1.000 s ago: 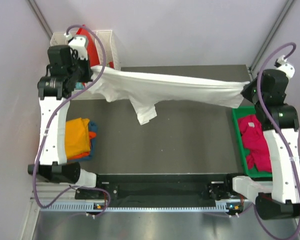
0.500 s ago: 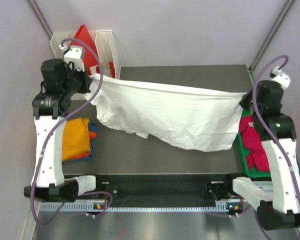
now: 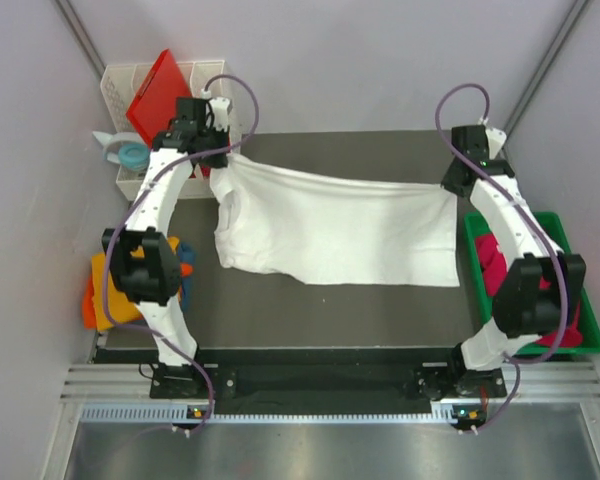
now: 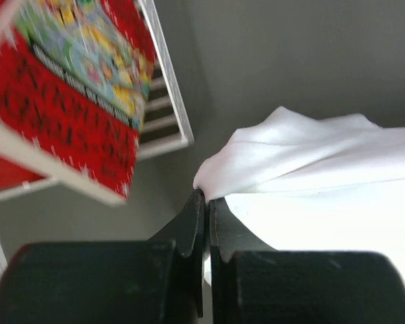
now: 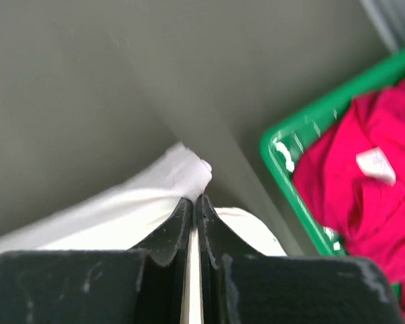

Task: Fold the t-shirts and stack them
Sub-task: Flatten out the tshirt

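A white t-shirt (image 3: pixel 330 230) is stretched across the far half of the dark table (image 3: pixel 330 320), its near part draped onto the surface. My left gripper (image 3: pixel 223 160) is shut on its far left corner, and my right gripper (image 3: pixel 454 188) is shut on its far right corner. In the left wrist view the cloth (image 4: pixel 310 155) bunches at the shut tips of the left gripper (image 4: pixel 206 196). The right wrist view shows the right gripper (image 5: pixel 194 199) pinching a white fold (image 5: pixel 182 172). A magenta t-shirt (image 3: pixel 488 262) lies in the green bin (image 3: pixel 580 345). Orange and blue t-shirts (image 3: pixel 102 300) are stacked at the left, partly behind my left arm.
A white wire rack (image 3: pixel 120 90) at the far left corner holds a red board (image 3: pixel 158 85), which also shows close to the left fingers in the left wrist view (image 4: pixel 67 101). The green bin's rim (image 5: pixel 290 145) sits just right of the right gripper.
Both arms have reached towards the far side and inward, carrying the white t-shirt. It hung taut in the air before and now spreads flatter, lower over the table.
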Motion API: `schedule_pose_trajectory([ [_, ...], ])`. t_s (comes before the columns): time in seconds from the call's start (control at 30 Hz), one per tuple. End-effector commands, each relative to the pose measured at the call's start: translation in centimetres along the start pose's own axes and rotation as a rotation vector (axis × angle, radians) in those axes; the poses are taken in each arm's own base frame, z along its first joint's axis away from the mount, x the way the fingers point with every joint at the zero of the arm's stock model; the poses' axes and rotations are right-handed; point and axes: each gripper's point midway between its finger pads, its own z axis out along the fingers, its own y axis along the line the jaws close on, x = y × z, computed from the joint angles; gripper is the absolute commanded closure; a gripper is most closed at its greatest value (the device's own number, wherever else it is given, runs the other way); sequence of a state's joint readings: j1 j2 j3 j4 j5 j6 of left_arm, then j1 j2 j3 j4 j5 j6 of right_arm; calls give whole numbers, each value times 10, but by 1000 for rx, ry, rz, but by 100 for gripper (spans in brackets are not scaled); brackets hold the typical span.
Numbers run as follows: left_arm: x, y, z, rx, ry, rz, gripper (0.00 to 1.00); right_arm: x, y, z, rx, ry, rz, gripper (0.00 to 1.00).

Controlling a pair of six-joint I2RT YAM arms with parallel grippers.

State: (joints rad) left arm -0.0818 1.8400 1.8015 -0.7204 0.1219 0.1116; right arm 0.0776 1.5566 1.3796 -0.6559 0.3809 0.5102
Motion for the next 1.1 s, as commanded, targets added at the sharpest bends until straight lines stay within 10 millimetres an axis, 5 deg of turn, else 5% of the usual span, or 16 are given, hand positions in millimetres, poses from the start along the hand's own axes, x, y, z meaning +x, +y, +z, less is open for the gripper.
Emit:
schedule_pose_trajectory([
  [0.0,-76,16,5,-73,-188,27,95,-60,10,14,56,-143,-4,100],
  [0.07,-85,18,10,-91,-204,24,71,-68,15,18,58,-148,-11,71],
  [0.1,-84,17,17,-84,-199,20,35,-65,17,23,58,-136,-31,63],
  [0.13,-87,16,17,-80,-204,21,21,-68,20,24,50,-146,-30,40],
  [0.2,-95,16,12,-79,-225,20,1,-74,22,20,34,-167,-24,25],
  [0.3,-99,13,-2,-75,-249,20,1,-78,24,9,6,-189,-14,2],
  [0.4,-93,11,-23,-81,-256,17,1,-74,29,-12,-31,-210,-18,0],
  [0.43,-89,10,-29,-78,-258,17,1,-60,28,-14,-34,-193,-37,0],
  [0.47,-72,5,-43,-68,-242,21,1,-59,29,-30,-62,-215,-35,0],
  [0.53,-54,-6,-54,-25,-243,34,1,-23,33,-36,-86,-172,-64,1],
  [0.67,17,-25,-76,33,-159,60,5,35,28,-60,-140,-77,-13,5],
  [0.7,26,-25,-78,28,-147,62,5,64,19,-55,-122,-12,-22,5],
  [0.83,58,-24,-85,7,-113,55,5,116,-3,-62,-100,89,86,8],
  [1.07,78,-34,-81,50,-72,1,7,138,-47,-46,96,112,153,9],
])
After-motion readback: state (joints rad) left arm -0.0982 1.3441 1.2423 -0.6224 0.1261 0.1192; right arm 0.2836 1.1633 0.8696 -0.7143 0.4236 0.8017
